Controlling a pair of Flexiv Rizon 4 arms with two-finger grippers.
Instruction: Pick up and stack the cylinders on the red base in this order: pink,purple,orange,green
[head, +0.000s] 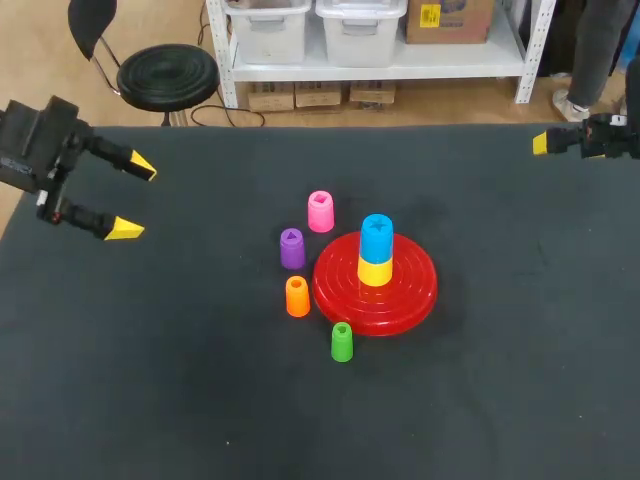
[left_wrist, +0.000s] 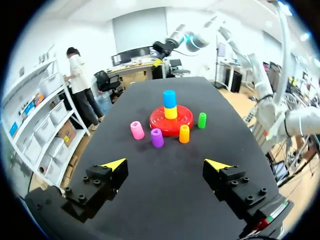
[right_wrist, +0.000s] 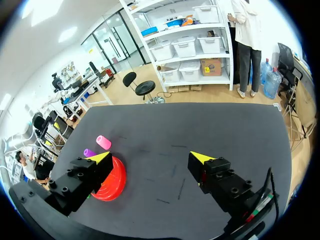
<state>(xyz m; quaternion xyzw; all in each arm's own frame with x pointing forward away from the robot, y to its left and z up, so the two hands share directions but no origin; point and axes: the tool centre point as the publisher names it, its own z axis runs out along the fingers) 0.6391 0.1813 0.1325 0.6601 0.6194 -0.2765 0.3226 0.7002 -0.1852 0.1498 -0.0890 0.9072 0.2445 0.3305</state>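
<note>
Both tools stand wide open and hold nothing: your left tool (head: 131, 198) hangs over the left edge of the worktop (head: 150, 400), and your right tool (right_wrist: 150, 158) over its far right corner.

The pink cylinder (head: 320, 211), first in the order, stands upright on the worktop near the far-left rim of the red base (head: 412, 292), apart from it, with its long axis vertical. The purple cylinder (head: 291, 248) stands just beside it. The orange cylinder (head: 297, 296) and green cylinder (head: 341, 342) follow round the left and near rim, all upright, none stacked yet. At its centre the base already carries a yellow cylinder (head: 375, 271) with a blue cylinder (head: 376, 238) on top, so the pink one would probably have to seat on the blue top.

From your left tool, pink lies ahead across bare worktop, on that tool's side of the base. From your right tool it lies past the base and its stack. Your left arm looks the nearer and has the clearer path. The vertical axis suggests coming down from above, with one finger on each side of the cylinder.
</note>
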